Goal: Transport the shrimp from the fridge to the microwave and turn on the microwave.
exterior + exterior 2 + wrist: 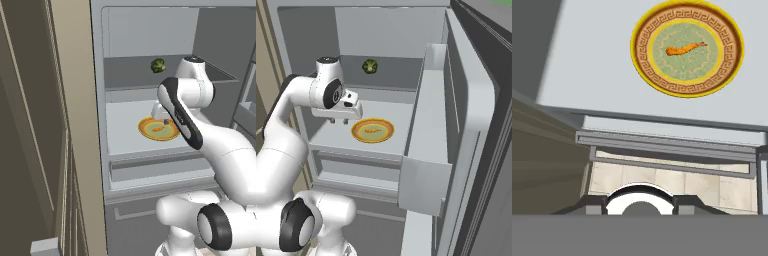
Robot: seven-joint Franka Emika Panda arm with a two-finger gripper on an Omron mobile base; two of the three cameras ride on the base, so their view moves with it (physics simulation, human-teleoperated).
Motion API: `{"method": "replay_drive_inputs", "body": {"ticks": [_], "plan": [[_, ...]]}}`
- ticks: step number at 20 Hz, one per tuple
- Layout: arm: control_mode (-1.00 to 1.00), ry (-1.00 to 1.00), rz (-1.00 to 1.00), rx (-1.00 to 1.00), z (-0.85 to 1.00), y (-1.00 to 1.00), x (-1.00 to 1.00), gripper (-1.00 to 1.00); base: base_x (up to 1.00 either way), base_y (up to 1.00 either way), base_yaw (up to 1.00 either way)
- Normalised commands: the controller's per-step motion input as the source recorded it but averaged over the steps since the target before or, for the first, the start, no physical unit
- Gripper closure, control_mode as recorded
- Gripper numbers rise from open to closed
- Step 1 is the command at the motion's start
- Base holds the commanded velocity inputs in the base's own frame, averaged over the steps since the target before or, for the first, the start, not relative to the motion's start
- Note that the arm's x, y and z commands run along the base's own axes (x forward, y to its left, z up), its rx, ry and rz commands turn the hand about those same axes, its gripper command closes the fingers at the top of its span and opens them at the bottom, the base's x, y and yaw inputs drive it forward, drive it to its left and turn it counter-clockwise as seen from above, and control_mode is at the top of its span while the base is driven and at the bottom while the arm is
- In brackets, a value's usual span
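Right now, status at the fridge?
Gripper empty above shelf edge, jaw state unclear. Shrimp on plate, fridge open. Nothing blocking; broccoli one shelf up.

Shrimp (684,49) on plate (643,60) in fridge (120,130)

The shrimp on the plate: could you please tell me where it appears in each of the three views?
Left base view: the shrimp lies centre-right, on the plate, beside the arm.
Right base view: it lies left of centre, right of the hand.
Hand view: it sits upper right.
Shared landmark: the yellow-rimmed plate on the fridge shelf.
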Motion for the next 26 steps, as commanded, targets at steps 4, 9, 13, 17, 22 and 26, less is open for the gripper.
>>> {"method": "replay_drive_inputs", "body": {"ticks": [4,9,13,17,22,26], "plan": [[-1.00,-0.06,0.00,0.00,-0.04,0.00,-0.06,-1.00,0.00,0.00,0.00],[-1.00,-0.20,-0.07,0.00,-0.21,-0.08,-0.18,-1.00,0.00,0.00,0.00],[-1.00,-0.18,-0.26,0.00,-0.29,-0.09,-0.15,-1.00,0.00,0.00,0.00],[-1.00,-0.05,-0.37,0.00,-0.26,-0.10,-0.01,-1.00,0.00,0.00,0.00],[-1.00,0.04,-0.38,0.01,-0.15,-0.08,0.19,-1.00,0.00,0.00,0.00],[-1.00,0.00,-0.23,0.05,-0.09,-0.05,0.24,-1.00,0.00,0.00,0.00]]}}
